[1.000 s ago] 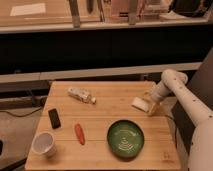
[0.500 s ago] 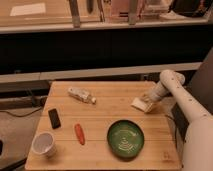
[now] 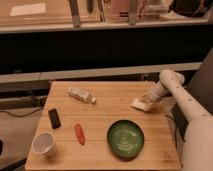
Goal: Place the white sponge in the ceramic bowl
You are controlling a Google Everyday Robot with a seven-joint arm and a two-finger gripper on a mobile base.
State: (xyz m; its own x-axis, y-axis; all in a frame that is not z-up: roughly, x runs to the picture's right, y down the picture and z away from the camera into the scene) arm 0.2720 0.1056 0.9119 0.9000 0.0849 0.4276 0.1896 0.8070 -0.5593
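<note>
the white sponge (image 3: 140, 104) sits up and to the right of the green ceramic bowl (image 3: 125, 138), near the table's (image 3: 100, 155) right edge, and the gripper (image 3: 146, 102) is right on it. a moment ago the sponge lay in the same spot; it's not been nudged toward the bowl, so the carry doesn't look underway. whether the pincer is clamped, i cannot tell. bottle (image 3: 82, 95) sits far left of the bowl.

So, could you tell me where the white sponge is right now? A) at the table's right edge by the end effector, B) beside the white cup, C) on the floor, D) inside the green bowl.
A: the white sponge lies on the table near its right edge, at the end effector, apart from the green bowl.
</note>
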